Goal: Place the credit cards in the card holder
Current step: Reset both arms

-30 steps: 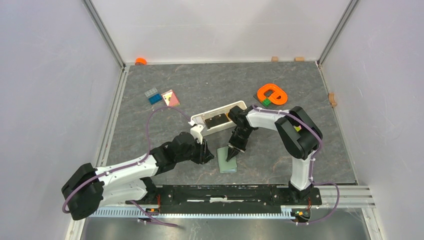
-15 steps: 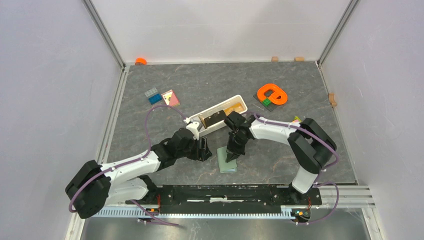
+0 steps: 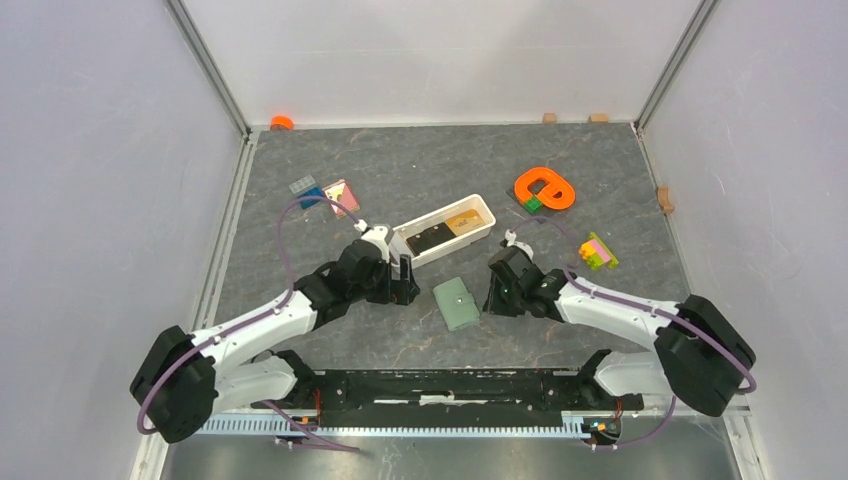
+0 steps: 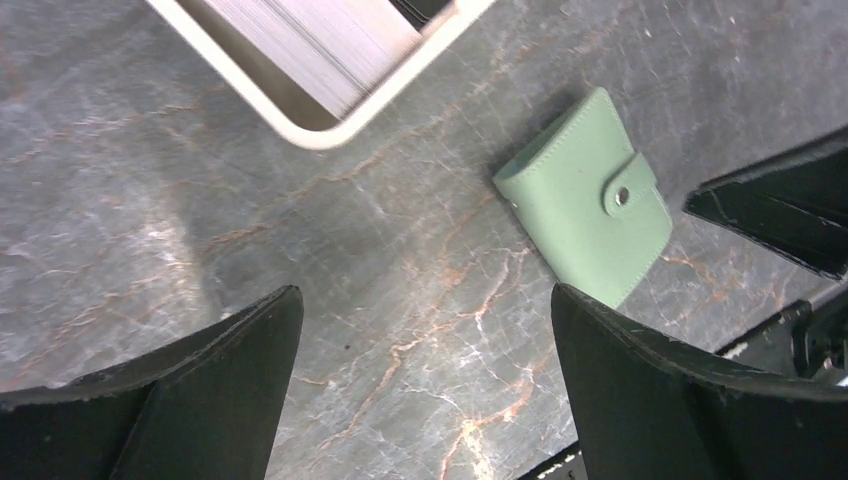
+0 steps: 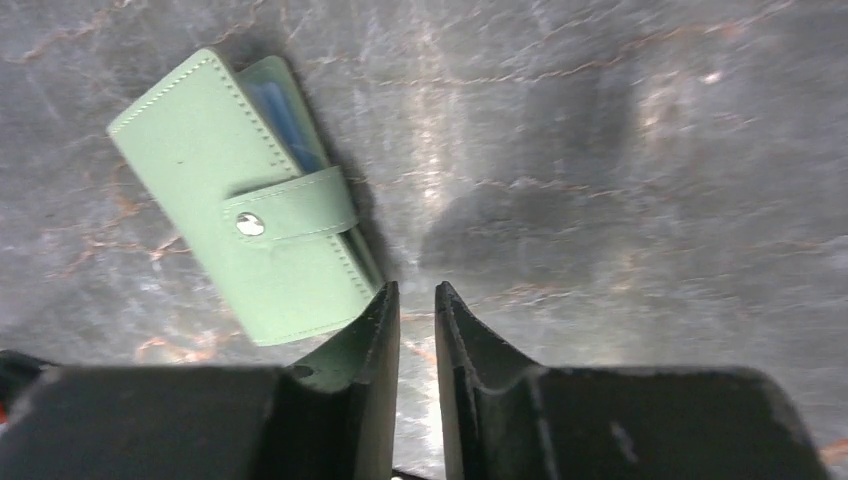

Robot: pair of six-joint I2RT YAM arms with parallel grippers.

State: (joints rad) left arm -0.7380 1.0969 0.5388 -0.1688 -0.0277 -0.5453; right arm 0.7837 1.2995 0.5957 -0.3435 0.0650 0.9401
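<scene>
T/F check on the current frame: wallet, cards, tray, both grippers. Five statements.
1. The wallet is folded, strap across its front. True.
2. The left gripper holds a card. False: it is wide open and empty.
3. A black card and a tan card lie in the white tray. True.
4. The wallet lies in the tray. False: it is on the table on the near side of the tray, between the grippers.
5. The right gripper is wide open. False: only a narrow gap, nothing in it.
</scene>
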